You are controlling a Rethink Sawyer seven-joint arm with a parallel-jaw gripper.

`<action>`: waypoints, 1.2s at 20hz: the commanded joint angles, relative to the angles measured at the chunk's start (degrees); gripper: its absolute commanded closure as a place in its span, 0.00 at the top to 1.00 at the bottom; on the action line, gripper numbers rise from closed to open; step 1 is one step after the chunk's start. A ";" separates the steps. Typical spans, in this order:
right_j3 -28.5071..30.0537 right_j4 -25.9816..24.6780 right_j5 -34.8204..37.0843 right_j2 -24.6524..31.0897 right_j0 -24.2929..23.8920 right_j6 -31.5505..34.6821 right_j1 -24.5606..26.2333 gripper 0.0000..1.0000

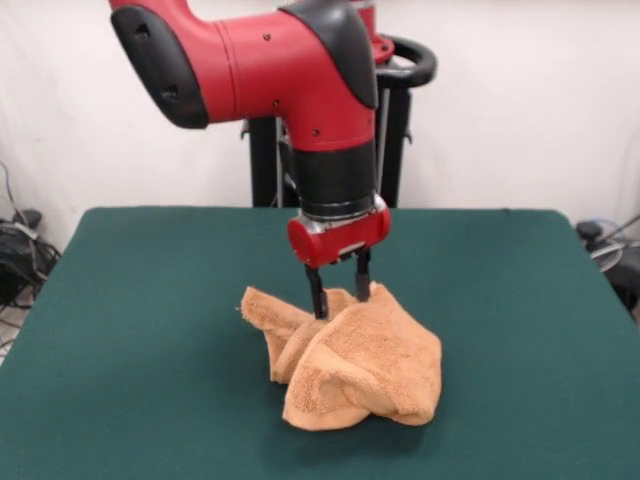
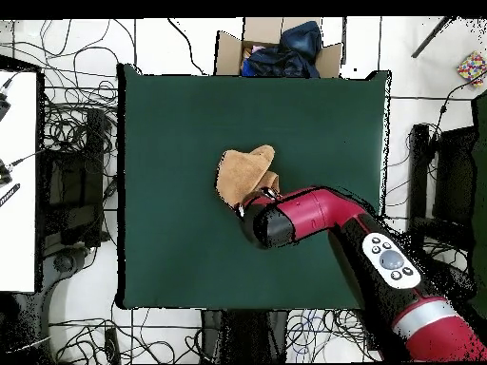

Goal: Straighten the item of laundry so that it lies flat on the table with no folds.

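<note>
The item of laundry, an orange-tan terry towel, lies crumpled in a raised heap with several folds near the middle of the dark green table. My gripper points straight down over the heap's far upper edge. Its two black fingers stand apart, their tips sunk into the cloth with a ridge of towel between them. In the overhead view the towel shows as a bunched lump on the table, and the arm's red wrist covers its near edge and hides the gripper.
A cardboard box holding dark blue cloth stands just off the table's far edge in the overhead view. Cables litter the floor on both sides. A white surface sits at the left. Green tabletop surrounds the towel on all sides.
</note>
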 commanded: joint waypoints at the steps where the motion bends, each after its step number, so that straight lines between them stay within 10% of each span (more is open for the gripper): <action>1: 2.95 1.93 7.85 2.67 -1.96 -7.67 -4.98 1.00; 24: 8.98 1.68 5.74 3.27 -1.81 -4.36 -7.39 1.00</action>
